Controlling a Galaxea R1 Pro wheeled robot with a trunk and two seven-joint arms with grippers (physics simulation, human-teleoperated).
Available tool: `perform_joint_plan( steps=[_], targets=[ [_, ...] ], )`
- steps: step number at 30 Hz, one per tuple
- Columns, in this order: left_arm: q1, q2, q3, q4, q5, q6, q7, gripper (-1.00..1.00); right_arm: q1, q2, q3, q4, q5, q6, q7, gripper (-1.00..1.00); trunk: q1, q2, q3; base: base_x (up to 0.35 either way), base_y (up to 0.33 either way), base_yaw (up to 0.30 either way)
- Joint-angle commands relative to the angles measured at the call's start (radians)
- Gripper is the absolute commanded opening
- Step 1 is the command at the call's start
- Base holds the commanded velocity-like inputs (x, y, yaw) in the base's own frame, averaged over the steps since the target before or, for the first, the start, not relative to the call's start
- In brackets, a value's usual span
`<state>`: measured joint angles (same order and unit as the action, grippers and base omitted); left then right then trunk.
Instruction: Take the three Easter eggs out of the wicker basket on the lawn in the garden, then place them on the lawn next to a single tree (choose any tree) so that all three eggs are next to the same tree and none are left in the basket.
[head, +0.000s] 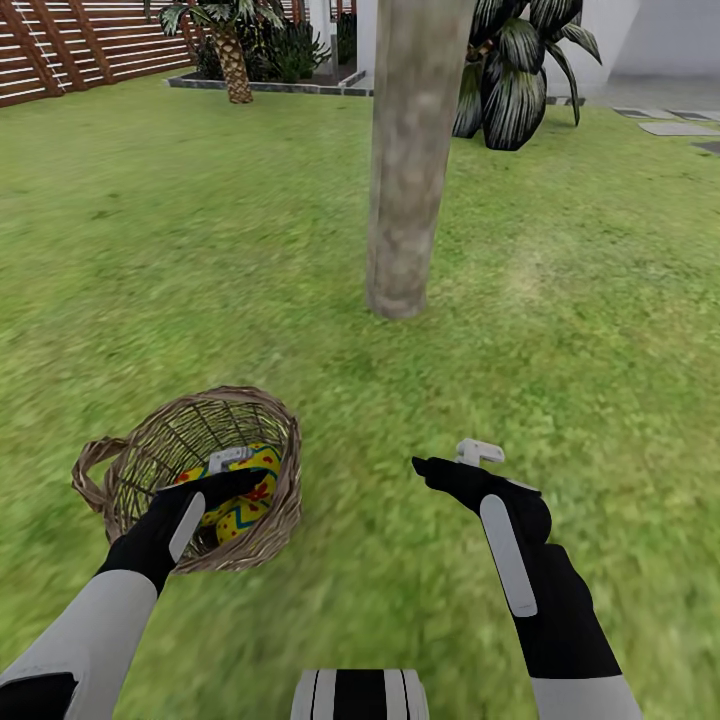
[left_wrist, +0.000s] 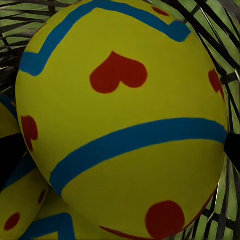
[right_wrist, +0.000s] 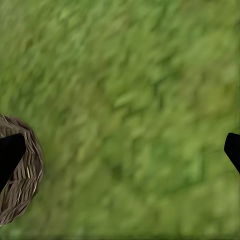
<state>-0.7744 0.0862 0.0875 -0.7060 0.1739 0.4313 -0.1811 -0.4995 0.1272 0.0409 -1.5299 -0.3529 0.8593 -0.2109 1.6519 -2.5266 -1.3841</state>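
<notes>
The wicker basket (head: 195, 480) sits on the lawn (head: 560, 300) at the lower left, holding yellow Easter eggs (head: 245, 495) with blue bands and red marks. My left gripper (head: 235, 475) reaches down into the basket and is open. In the left wrist view one egg (left_wrist: 125, 115) lies very close between its black fingertips (left_wrist: 10, 155), with another egg (left_wrist: 20, 220) beside it. My right gripper (head: 450, 460) hovers open over bare grass to the right of the basket (right_wrist: 20, 175). The pale tree trunk (head: 405, 160) rises ahead, beyond both grippers.
A dark broad-leaved plant (head: 520, 70) stands behind the trunk on the right, a small palm (head: 232, 55) at the back left. A brown slat fence (head: 70, 45) runs along the far left. Grey paving stones (head: 675, 127) lie at the far right.
</notes>
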Motion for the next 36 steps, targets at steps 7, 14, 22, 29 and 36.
perform_joint_plan(
  steps=[7, 14, 22, 29, 36],
  targets=[
    [0.0, 0.0, 0.003, -0.001, 0.006, 0.007, -0.003, 1.0, -0.001, 0.0, 0.001, -0.001, -0.01, 0.003, -0.01, 1.0, 0.0, 0.0, -0.001, 0.0, 0.0, 0.0],
    [0.0, 0.0, 0.003, -0.001, 0.006, 0.009, -0.003, 1.0, -0.001, 0.0, 0.001, -0.001, -0.011, 0.003, -0.01, 1.0, 0.001, -0.001, -0.008, 0.0, 0.0, 0.0],
    [0.0, 0.0, 0.003, -0.001, 0.006, 0.009, -0.003, 1.0, -0.001, 0.0, 0.0, -0.001, -0.011, 0.003, -0.01, 1.0, 0.001, -0.001, -0.008, 0.0, 0.0, 0.0],
    [0.0, 0.0, 0.003, 0.0, 0.006, 0.009, -0.003, 1.0, -0.001, 0.0, 0.0, -0.001, -0.011, 0.003, -0.01, 1.0, 0.001, -0.001, -0.008, 0.0, 0.0, 0.0],
    [0.0, 0.0, 0.003, 0.001, 0.006, 0.009, -0.002, -1.0, -0.001, 0.0, 0.0, -0.001, -0.011, 0.003, -0.01, 1.0, 0.001, -0.001, -0.008, 0.0, 0.0, 0.0]
  ],
)
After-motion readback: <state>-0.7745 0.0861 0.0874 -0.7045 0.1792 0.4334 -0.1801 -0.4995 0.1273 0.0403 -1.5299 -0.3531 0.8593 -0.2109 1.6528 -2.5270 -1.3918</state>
